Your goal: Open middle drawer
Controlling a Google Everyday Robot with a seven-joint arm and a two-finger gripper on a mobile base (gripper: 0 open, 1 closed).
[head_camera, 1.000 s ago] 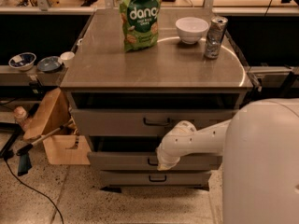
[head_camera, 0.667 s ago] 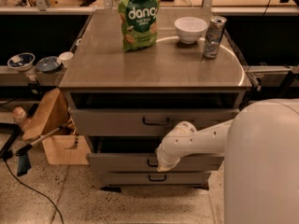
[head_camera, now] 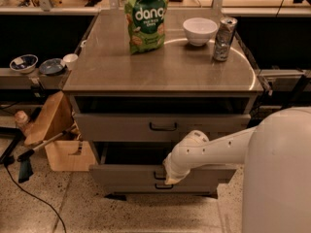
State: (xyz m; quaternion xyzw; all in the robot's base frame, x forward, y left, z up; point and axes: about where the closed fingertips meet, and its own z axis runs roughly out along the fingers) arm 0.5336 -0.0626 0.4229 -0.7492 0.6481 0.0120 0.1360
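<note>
Grey middle drawer (head_camera: 126,174) sits partly out; my claw (head_camera: 167,177) at its handle (head_camera: 158,175), grip state can't tell. I'd pull straight toward 6 o'clock, level.

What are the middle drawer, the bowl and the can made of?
Middle drawer: likely sheet metal, matte grey with a dull sheen; the pincer sits at its front centre. Bowl: probably glazed ceramic, smooth glossy white, though plastic is possible. Can: thin metal, likely aluminium, judging by shiny reflections.
</note>
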